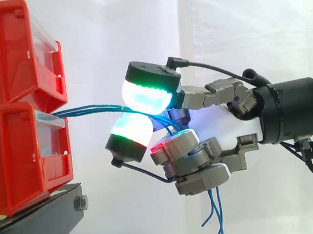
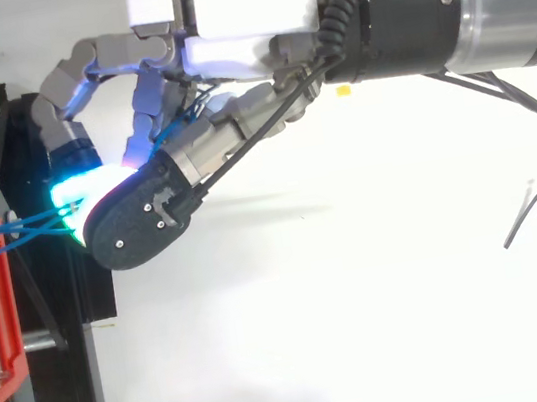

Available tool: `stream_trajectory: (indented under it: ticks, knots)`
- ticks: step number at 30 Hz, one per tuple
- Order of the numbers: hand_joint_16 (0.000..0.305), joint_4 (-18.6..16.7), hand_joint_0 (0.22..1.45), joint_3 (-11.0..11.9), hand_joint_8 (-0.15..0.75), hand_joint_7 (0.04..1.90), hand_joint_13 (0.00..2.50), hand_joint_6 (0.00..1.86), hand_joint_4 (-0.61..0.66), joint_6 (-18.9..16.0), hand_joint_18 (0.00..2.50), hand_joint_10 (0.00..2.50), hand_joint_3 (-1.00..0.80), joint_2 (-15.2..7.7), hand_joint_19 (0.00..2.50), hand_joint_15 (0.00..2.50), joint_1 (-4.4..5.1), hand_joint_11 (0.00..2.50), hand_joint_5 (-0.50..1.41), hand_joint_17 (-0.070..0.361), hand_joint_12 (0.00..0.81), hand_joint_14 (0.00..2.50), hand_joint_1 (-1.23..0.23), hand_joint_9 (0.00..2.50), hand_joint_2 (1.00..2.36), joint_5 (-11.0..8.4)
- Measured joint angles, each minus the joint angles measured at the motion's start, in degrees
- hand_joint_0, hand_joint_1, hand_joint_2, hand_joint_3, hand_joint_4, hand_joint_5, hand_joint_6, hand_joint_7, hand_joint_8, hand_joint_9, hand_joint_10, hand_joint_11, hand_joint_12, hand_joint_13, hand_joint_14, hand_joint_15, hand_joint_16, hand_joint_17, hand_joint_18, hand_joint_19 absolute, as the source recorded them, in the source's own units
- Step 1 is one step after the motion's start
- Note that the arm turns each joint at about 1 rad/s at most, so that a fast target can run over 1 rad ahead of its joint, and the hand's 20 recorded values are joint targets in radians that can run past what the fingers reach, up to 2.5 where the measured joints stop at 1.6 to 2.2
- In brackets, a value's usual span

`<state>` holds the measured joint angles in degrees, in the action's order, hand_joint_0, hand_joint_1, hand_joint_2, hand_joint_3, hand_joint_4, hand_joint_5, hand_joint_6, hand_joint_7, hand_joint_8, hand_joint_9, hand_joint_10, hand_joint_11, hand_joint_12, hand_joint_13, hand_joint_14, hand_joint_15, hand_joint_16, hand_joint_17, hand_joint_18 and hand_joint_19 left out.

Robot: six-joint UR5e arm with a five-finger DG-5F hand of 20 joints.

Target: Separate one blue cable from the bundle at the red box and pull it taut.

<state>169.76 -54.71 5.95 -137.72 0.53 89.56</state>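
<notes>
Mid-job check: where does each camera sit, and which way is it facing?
Side view: beside the work at its height, looking level across at the red bins and blue cables; robot hand and arm enter from the right.
Top view: overhead, looking down; robot hand and arm enter from upper right.
Shared: red bins, blue cables, robot hand pinching them.

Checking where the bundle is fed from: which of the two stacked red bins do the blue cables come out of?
The lower red bin: the blue cables leave over its front lip, just beneath the upper red bin.
</notes>
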Motion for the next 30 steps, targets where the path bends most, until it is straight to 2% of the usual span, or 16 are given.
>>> stream_trajectory:
  ticks: [12,23,26,30]
  knots:
    - [0.037,1.31,0.78,-0.17,0.29,1.19,0.88,0.89,0.02,0.43,1.14,0.0,-0.46,0.0,1.73,1.57,0.27,1.71,-0.18,0.083,0.356,1.62,-0.94,1.22,1.0,-0.08]
    - [0.039,3.31,0.83,-1.38,0.277,1.18,0.84,0.89,0.05,2.99,1.07,0.01,-0.5,0.0,1.67,1.64,0.65,1.73,-0.18,0.087,0.352,1.52,-0.97,1.15,1.0,-0.07]
    - [0.039,3.44,0.78,-1.87,0.277,1.15,0.84,0.89,0.06,3.4,1.07,0.01,-0.5,0.0,1.65,1.66,0.74,1.73,-0.18,0.087,0.354,1.46,-0.97,1.13,1.0,-0.08]
    - [0.039,3.46,0.63,-2.03,0.281,1.14,0.83,0.88,0.07,3.56,1.06,0.01,-0.5,0.0,1.68,1.63,0.82,1.71,-0.18,0.087,0.354,1.52,-0.95,1.15,1.0,-0.09]
